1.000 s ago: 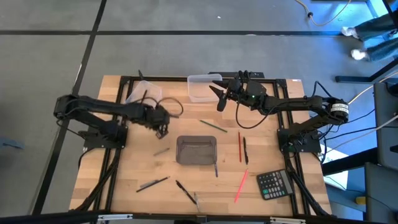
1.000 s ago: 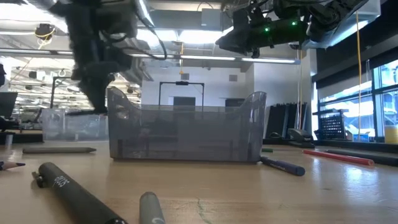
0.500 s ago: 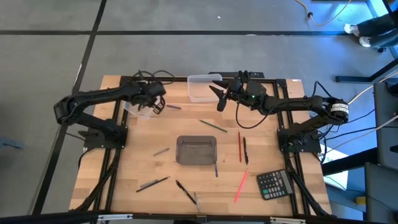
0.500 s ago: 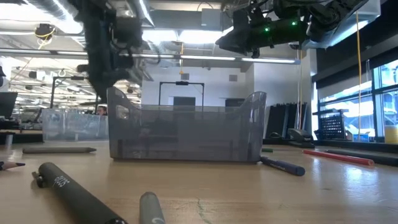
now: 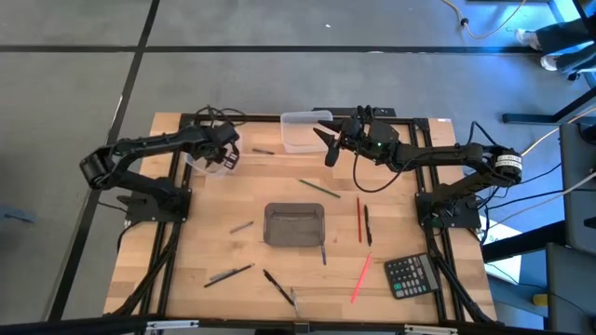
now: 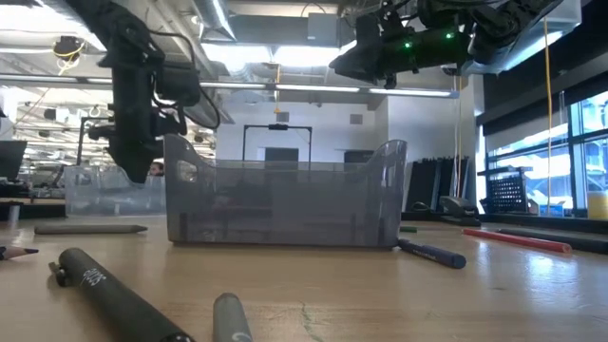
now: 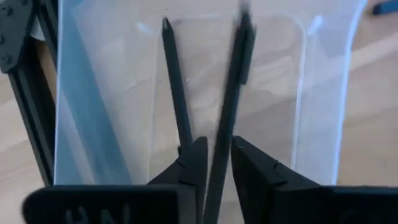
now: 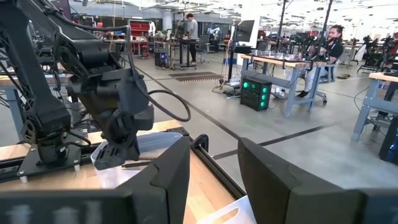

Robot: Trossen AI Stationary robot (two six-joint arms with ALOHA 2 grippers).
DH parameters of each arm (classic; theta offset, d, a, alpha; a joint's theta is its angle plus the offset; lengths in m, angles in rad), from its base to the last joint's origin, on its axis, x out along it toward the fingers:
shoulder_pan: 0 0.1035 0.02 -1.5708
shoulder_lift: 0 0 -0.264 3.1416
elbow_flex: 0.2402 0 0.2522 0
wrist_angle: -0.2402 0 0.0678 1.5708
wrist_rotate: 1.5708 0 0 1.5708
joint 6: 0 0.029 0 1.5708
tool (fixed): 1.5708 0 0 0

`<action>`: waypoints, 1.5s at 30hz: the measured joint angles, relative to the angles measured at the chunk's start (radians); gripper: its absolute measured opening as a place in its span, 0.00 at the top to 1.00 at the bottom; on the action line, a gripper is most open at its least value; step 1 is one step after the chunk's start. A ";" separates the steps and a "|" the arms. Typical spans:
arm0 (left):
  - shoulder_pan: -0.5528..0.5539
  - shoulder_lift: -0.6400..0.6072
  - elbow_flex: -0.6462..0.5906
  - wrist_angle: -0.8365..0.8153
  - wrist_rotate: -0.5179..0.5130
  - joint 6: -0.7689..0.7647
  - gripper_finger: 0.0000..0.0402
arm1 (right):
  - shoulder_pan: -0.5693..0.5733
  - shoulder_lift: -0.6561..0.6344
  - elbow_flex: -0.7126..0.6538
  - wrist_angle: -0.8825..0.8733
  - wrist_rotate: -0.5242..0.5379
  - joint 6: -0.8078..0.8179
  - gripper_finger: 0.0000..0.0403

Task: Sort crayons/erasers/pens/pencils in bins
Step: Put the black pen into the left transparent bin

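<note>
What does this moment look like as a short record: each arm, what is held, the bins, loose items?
left gripper: over the clear bin at the table's far left; fingers slightly apart, a black pen between them
in that bin: one dark pencil
right gripper: waiting beside the second clear bin, fingers apart, nothing in them
grey bin: mid-table
loose: red pencil, pink stick
calculator: near right corner

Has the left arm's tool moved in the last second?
Yes. The left tool swung away from the smoky grey bin at the table's middle, toward the far edge, and now hangs over the clear bin.
</note>
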 joint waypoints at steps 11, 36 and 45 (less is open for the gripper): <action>0.050 0.000 0.018 0.009 -0.024 0.060 0.69 | 0.000 0.000 0.000 -0.001 0.000 0.000 0.65; -0.497 0.000 0.123 0.034 0.063 0.207 0.69 | 0.000 0.000 0.000 0.044 0.001 0.037 0.65; -0.693 0.000 0.122 0.120 -0.004 0.202 0.69 | 0.006 0.001 0.020 0.094 -0.124 0.171 0.65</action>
